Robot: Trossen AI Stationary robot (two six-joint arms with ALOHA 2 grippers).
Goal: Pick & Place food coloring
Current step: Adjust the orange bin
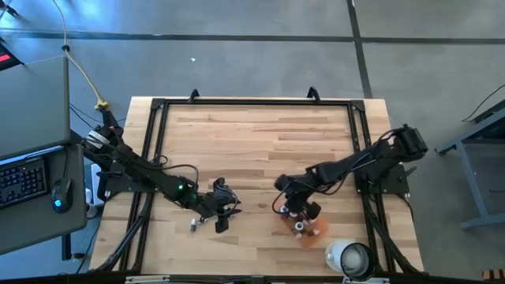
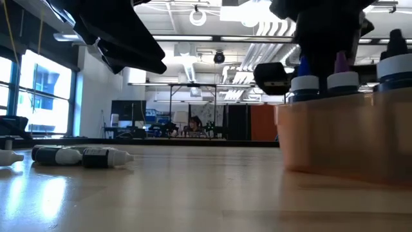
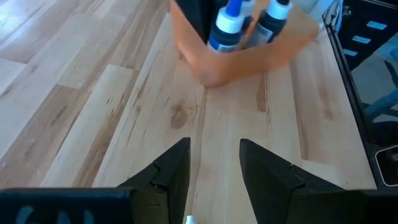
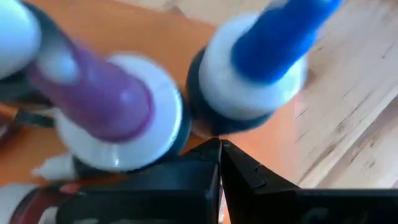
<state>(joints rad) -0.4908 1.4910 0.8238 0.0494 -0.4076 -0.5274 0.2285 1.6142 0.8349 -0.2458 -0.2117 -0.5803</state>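
We see a pale, smooth wooden plank table [image 3: 93,93] with satin sheen, a translucent orange plastic tray [image 3: 249,59] beyond matt black plastic-looking fingers [image 3: 171,171], and glossy plastic blue-capped dropper bottles [image 4: 261,62] just past them.

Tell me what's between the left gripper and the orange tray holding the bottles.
Only bare wooden table: the left wrist view looks past the part-open left gripper straight to the orange tray, with nothing lying on the boards between.

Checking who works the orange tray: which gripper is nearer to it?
The right. The right gripper is shut right over the orange tray, among its bottles. The left gripper is part open over small bottles on the table, off to the tray's side.
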